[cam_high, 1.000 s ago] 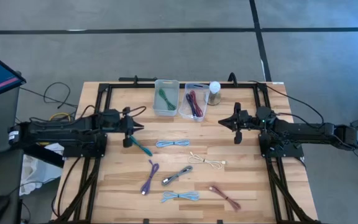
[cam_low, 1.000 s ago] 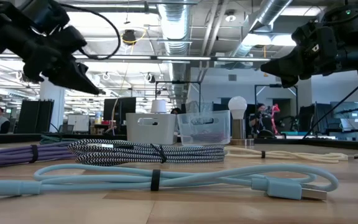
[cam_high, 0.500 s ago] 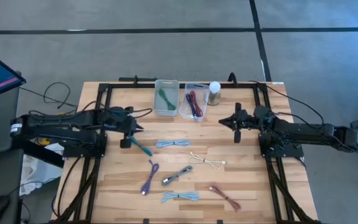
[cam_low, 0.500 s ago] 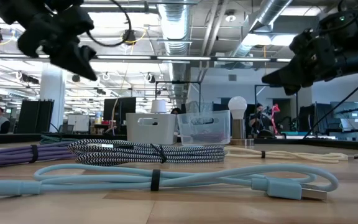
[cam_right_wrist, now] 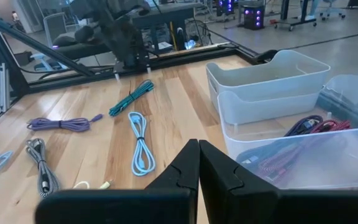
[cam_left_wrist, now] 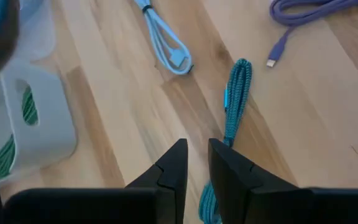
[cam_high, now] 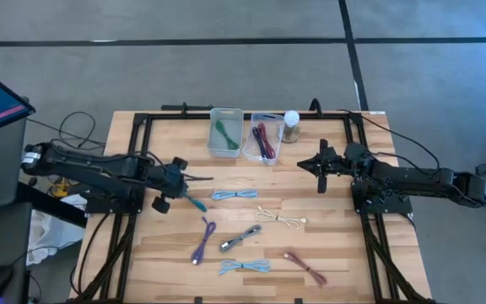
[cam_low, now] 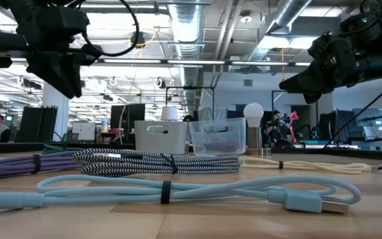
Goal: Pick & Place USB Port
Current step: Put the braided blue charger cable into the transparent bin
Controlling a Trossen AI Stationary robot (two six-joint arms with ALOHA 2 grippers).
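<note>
Wooden worktop (cam_high: 327,245) strewn with cables, open office behind.
Left pincer (cam_left_wrist: 194,163) slightly parted above teal cable (cam_left_wrist: 235,99); right pincer (cam_right_wrist: 197,163) closed, empty.

Grey floor (cam_high: 226,72) crossed by dark lines fills the upper half of the high view. In the low view, silver ducts (cam_low: 280,20) and pipes run along the ceiling at the top, with rows of lights (cam_low: 115,81), a white column (cam_low: 57,116) at left, and dark monitors (cam_low: 130,119) mid-frame.
</note>
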